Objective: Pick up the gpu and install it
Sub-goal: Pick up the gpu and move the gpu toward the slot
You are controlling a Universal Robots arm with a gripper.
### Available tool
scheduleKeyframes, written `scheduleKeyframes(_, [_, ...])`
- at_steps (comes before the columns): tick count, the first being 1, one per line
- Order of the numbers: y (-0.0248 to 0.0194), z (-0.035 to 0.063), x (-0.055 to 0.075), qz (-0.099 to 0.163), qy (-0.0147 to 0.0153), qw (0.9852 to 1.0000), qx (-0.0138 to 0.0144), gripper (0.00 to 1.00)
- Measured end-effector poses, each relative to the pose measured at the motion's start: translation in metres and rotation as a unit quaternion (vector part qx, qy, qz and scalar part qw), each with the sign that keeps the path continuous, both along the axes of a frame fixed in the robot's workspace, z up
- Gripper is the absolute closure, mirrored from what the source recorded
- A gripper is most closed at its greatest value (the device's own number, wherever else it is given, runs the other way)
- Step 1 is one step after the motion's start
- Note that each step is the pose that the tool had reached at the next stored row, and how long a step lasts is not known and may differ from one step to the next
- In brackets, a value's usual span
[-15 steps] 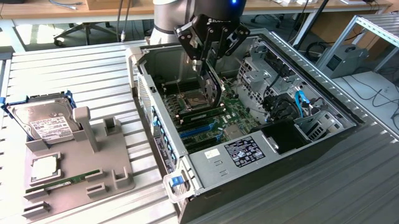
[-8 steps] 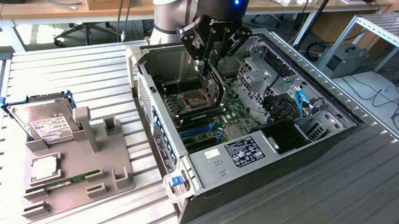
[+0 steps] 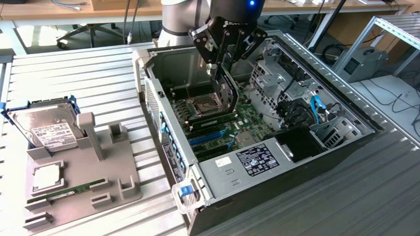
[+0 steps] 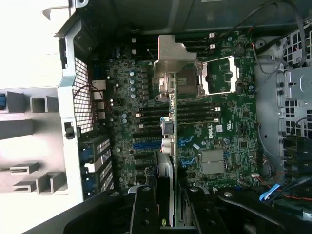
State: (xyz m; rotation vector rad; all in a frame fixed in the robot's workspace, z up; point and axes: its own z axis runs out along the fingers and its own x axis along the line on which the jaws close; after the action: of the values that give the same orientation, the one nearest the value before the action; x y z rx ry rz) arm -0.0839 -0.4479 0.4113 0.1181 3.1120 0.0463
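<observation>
The gripper point(image 3: 225, 58) is clamped on the upper edge of the gpu point(image 3: 227, 93), its 2 black fingers pinching the card from either face. The gpu hangs edge-down inside the open case point(image 3: 148, 83), over the motherboard point(image 3: 255, 123) and apart from it, not yet seated. In the wrist view the card shows as a thin line, with its silvery bracket towards the plain solid wall at the top of the picture.

My judgement of the step in hand: it is alignment above a slot. To do it well, the card's bottom edge should run parallel to the chosen slot among the blue slots point(image 3: 208, 137) in the case, and the bracket should line up with the rear opening of the case, not with its sheet-metal lip. The card looks slightly tilted in the exterior view, so squaring it upright first would help. The descent should be straight and slow, since a thin board held only at the top can flex or pivot in the fingers.

The gpu is a slim, flat, rigid rectangle with a dark matte face and a bent metal bracket. The motherboard is green, dense with small upright parts. The case walls are grey pressed steel, partly perforated. Outside the case, beyond that perforated wall, a boxy silver hard drive point(image 3: 46, 129) sits on a grey moulded fixture point(image 3: 98, 172), on a ribbed metal surface point(image 3: 78, 69)
</observation>
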Motion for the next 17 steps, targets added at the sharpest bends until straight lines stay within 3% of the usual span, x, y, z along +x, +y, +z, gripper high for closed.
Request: scheduleKeyframes(17, [0.0, -0.0027, 0.0086, 0.0, 0.0, 1.0, 0.0, 0.73])
